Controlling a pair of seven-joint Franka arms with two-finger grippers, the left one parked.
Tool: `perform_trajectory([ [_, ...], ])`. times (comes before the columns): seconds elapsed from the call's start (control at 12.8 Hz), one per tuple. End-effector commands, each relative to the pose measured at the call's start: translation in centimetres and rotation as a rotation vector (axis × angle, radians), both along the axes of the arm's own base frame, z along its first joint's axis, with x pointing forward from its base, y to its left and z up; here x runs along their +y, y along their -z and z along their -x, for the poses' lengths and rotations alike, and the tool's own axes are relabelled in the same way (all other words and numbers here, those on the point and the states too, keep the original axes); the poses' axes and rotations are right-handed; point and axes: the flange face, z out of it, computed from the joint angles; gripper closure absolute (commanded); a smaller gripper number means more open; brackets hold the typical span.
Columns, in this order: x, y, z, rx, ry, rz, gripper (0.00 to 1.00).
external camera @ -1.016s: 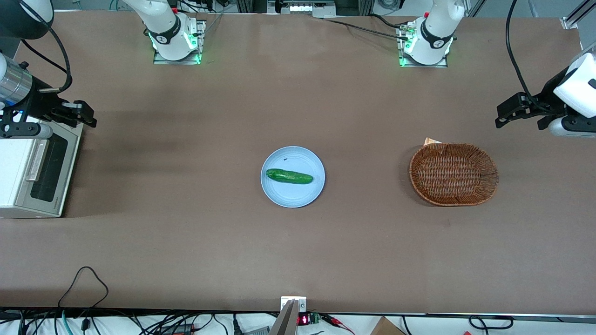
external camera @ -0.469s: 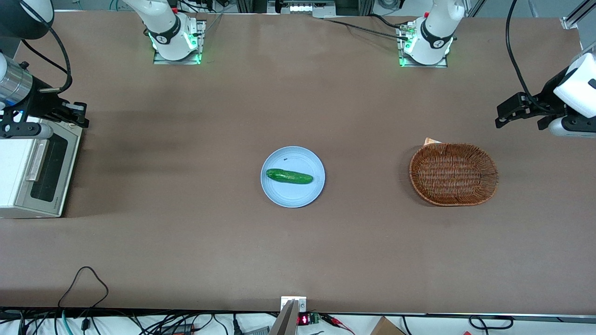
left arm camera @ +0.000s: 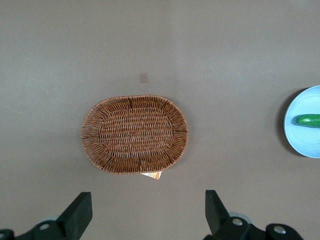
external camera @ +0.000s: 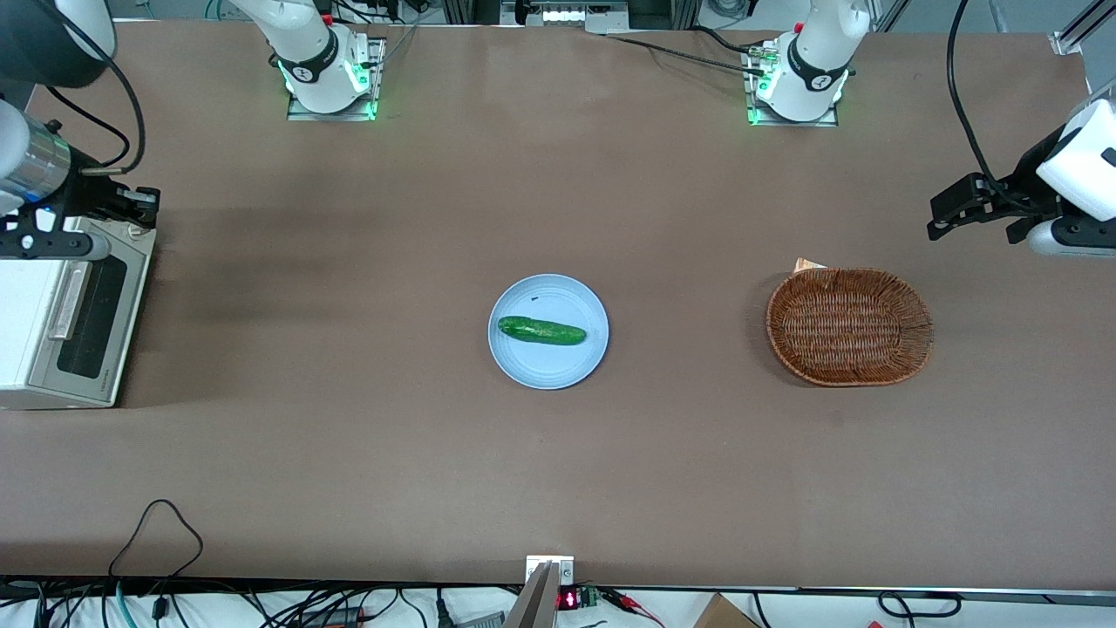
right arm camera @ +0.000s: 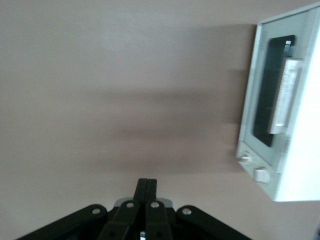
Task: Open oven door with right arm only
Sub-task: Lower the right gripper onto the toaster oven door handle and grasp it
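- Brown table (external camera: 558, 453): small cream-white toaster oven (external camera: 26, 331) sits at the working arm's end.
- White jointed right arm (external camera: 35, 166) has pulled back over the last second toward the oven's knob end.
- Silver-grey oven door (external camera: 87, 323) with dark glass: shut, pale bar handle (external camera: 68, 299) untouched.
- Black gripper (external camera: 139, 205) above the door's edge, fingers (right arm camera: 147, 186) pressed together; likely lining up, no contact yet.
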Motion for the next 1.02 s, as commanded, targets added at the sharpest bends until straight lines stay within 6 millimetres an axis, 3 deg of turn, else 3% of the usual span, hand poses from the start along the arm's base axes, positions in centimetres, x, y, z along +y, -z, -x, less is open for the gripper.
perform_trajectory([
  [0.0, 0.5, 1.6, -0.7, 0.045, -0.042, 0.125, 0.98],
  [0.47, -1.1, 9.2, -4.0, 0.114, -0.134, 0.503, 0.98],
  [0.7, -2.9, 12.8, -4.1, 0.075, -0.167, 0.622, 0.98],
  [0.94, -5.9, 16.9, -3.6, 0.019, -0.167, 0.713, 0.98],
])
